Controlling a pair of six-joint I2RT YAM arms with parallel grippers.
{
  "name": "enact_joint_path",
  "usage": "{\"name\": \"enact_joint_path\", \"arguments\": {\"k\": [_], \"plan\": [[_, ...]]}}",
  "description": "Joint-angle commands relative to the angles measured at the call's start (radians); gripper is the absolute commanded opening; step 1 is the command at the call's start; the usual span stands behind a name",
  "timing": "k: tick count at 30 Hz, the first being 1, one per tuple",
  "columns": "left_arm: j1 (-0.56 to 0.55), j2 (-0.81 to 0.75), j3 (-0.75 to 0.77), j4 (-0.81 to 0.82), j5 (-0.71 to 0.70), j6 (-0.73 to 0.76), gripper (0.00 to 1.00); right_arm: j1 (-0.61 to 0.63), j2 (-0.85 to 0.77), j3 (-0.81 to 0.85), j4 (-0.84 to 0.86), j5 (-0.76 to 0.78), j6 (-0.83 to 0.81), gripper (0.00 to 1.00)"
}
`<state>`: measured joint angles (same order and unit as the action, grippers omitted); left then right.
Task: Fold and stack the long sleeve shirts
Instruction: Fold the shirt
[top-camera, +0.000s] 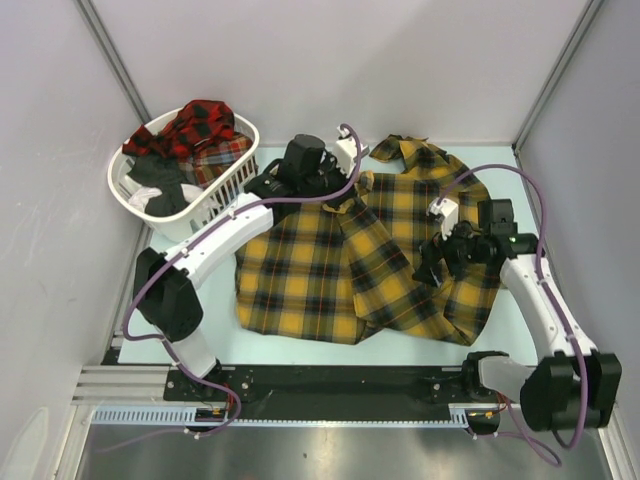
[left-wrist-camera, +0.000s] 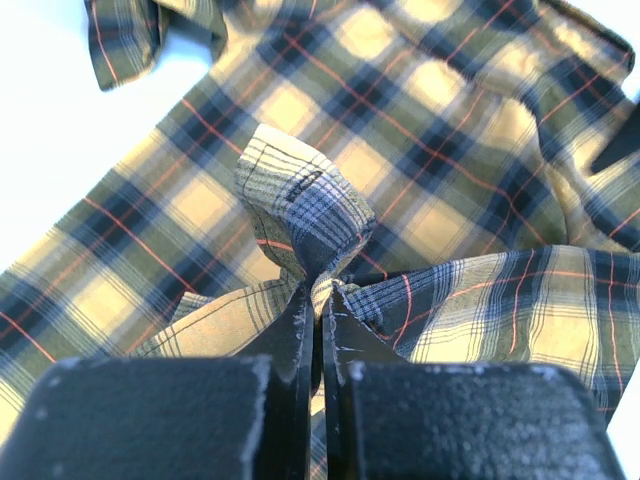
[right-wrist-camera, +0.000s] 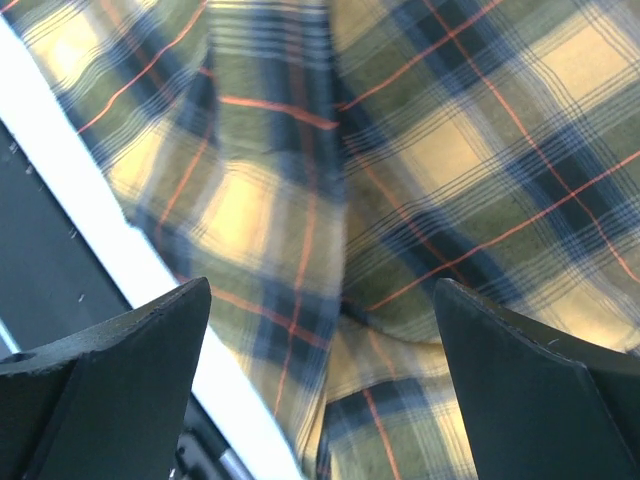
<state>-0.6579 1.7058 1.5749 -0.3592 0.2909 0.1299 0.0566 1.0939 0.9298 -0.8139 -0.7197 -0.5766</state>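
Plainly, you are early in the job: no shirt is folded and no stack has been started. Nearest you, the yellow shirt (top-camera: 300, 270) lies spread but rumpled across the middle of the tabletop (top-camera: 420, 350), its right half bunched and one panel thrown over the body. Your right end effector (right-wrist-camera: 320, 290) hovers over that right half with its fingers spread wide and nothing between them. Further out, your left end effector (left-wrist-camera: 322, 290) is pressed together on a narrow doubled strip of the yellow shirt near its upper middle, the strip standing up from the grip. It looks like a cuff or placket, though you cannot tell which. At the far left the red shirts (top-camera: 195, 125) are heaped in the basket (top-camera: 113, 170) on top of some darker cloth, so by my reckoning they all wait their turn.

As for the surface, the rail (top-camera: 330, 385) carrying both bases runs along the near edge, and beyond it the tabletop is pale and smooth. Plain white walls (top-camera: 400, 60) with metal posts close it in on three sides.
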Motion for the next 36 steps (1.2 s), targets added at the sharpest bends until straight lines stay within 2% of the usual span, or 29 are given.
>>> {"name": "enact_joint_path", "arguments": {"k": [1,5,8,14,15,17,18,21,22,23,24,25,26,28,29,30,31,33,34,36], "plan": [[0.004,-0.018,0.059,0.065,0.031,-0.007,0.00,-0.006,0.090,-0.031,0.176,-0.006,0.076,0.99],[0.007,-0.032,0.066,0.068,0.027,0.011,0.00,0.000,0.149,-0.065,0.222,-0.012,0.063,0.97],[0.012,-0.041,0.077,0.065,0.030,0.011,0.00,0.008,0.176,-0.088,0.228,-0.035,0.061,0.91],[0.014,-0.075,0.070,0.063,0.054,-0.006,0.00,0.011,0.184,-0.135,0.266,-0.012,0.061,0.66],[0.015,-0.084,0.066,0.060,0.065,-0.009,0.00,0.008,0.184,-0.135,0.257,-0.023,0.055,0.55],[0.015,-0.121,0.042,0.043,0.105,-0.025,0.00,0.003,0.175,-0.131,0.214,-0.044,0.034,0.42],[0.015,-0.138,0.025,0.040,0.122,-0.030,0.00,0.002,0.153,-0.131,0.200,-0.046,0.024,0.29],[0.014,-0.236,-0.061,0.026,0.268,-0.030,0.00,-0.015,0.089,-0.131,0.150,-0.043,-0.006,0.00],[0.012,-0.268,-0.088,0.014,0.339,-0.009,0.00,-0.024,0.066,-0.128,0.119,-0.046,-0.012,0.00],[0.006,-0.326,-0.140,-0.042,0.502,0.073,0.02,-0.038,0.045,-0.123,0.104,-0.050,-0.029,0.00],[-0.023,-0.360,-0.168,-0.084,0.555,0.121,0.03,-0.047,-0.003,-0.112,0.087,-0.056,-0.040,0.00],[-0.051,-0.412,-0.196,-0.143,0.620,0.274,0.06,-0.047,-0.028,-0.108,0.044,-0.057,-0.057,0.00],[-0.089,-0.438,-0.244,-0.316,0.628,0.371,0.06,-0.049,-0.054,-0.102,0.018,-0.061,-0.098,0.00],[-0.248,-0.510,-0.362,-0.482,0.587,0.590,0.07,-0.049,-0.139,-0.091,-0.074,-0.067,-0.159,0.00],[-0.314,-0.537,-0.413,-0.488,0.559,0.614,0.09,-0.079,-0.175,-0.089,-0.112,-0.076,-0.245,0.00],[-0.429,-0.557,-0.462,-0.486,0.539,0.635,0.13,-0.081,-0.205,-0.088,-0.189,-0.081,-0.287,0.00],[-0.474,-0.577,-0.542,-0.474,0.522,0.666,0.29,-0.084,-0.268,-0.088,-0.232,-0.093,-0.339,0.00],[-0.532,-0.600,-0.588,-0.455,0.455,0.659,0.63,-0.086,-0.327,-0.094,-0.347,-0.098,-0.494,0.00],[-0.529,-0.603,-0.608,-0.446,0.432,0.640,0.85,-0.086,-0.385,-0.106,-0.375,-0.095,-0.535,0.00],[-0.479,-0.630,-0.637,-0.448,0.341,0.602,0.86,-0.083,-0.437,-0.123,-0.439,-0.087,-0.630,0.00]]}}
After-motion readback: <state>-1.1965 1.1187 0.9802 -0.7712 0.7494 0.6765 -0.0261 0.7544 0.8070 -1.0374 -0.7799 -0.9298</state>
